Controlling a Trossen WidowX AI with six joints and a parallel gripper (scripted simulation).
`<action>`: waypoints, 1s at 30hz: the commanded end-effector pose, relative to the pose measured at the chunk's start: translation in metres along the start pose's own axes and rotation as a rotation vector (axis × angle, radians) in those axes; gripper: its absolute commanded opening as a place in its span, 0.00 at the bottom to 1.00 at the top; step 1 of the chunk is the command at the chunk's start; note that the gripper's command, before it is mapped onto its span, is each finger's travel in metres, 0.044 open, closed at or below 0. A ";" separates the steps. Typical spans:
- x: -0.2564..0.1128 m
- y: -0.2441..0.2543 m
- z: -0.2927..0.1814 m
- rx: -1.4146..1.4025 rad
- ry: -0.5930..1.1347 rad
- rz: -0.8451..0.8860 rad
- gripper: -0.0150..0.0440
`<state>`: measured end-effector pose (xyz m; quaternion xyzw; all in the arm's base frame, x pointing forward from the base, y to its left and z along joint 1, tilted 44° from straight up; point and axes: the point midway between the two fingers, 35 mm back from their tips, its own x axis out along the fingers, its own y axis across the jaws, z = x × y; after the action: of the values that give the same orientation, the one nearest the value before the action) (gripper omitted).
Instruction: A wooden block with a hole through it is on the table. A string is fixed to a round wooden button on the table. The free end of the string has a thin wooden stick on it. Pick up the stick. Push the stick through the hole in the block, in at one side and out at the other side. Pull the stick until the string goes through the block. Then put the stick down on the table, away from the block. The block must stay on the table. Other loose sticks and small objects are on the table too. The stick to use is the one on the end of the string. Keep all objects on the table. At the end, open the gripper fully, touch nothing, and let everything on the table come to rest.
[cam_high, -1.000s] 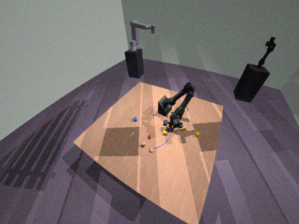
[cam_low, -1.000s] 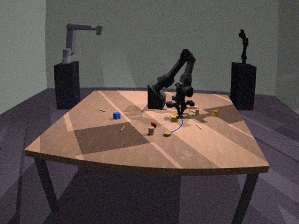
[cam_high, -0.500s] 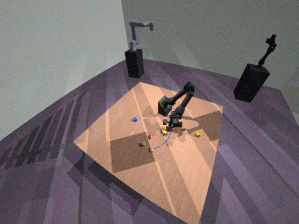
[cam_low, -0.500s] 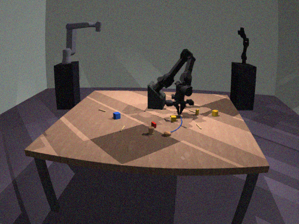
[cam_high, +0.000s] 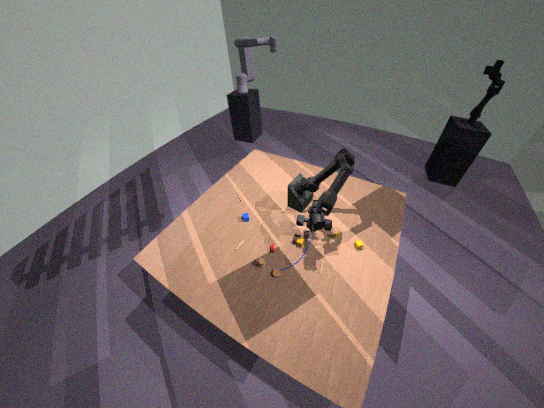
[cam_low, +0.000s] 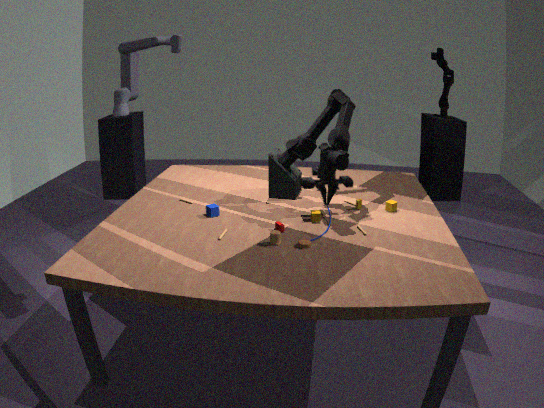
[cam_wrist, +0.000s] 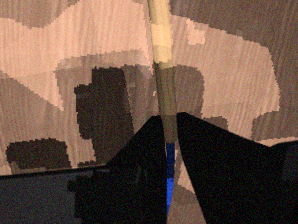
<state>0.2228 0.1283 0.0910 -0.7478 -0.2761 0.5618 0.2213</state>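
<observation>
My gripper (cam_high: 313, 232) (cam_low: 327, 203) (cam_wrist: 168, 123) is shut on the thin wooden stick (cam_wrist: 161, 42) near its string end. The stick points away from the fingers in the wrist view. The blue string (cam_high: 302, 259) (cam_low: 329, 223) (cam_wrist: 170, 155) leaves that end and curves to the round wooden button (cam_high: 276, 273) (cam_low: 304, 244) on the table. A yellowish block (cam_high: 300, 241) (cam_low: 316, 216) sits on the table beside the gripper. A tan round-looking piece (cam_high: 261, 262) (cam_low: 275, 237) stands left of the button. I cannot make out a hole in either.
A red piece (cam_high: 272, 248) (cam_low: 279, 227) is near the tan piece. A blue cube (cam_high: 245, 217) (cam_low: 212, 210) is to the left. Yellow pieces (cam_high: 359, 244) (cam_low: 391, 205) (cam_low: 359, 204) are to the right. Loose sticks (cam_high: 240, 244) (cam_low: 222, 234) (cam_low: 361, 230) lie on both sides.
</observation>
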 end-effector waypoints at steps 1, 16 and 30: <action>-0.008 -0.003 -0.003 -0.015 0.012 -0.006 0.25; -0.027 -0.004 -0.002 -0.014 0.014 -0.007 0.25; -0.031 -0.001 -0.001 0.174 -0.004 0.002 0.25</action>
<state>0.2146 0.1094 0.1131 -0.7372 -0.2521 0.5730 0.2543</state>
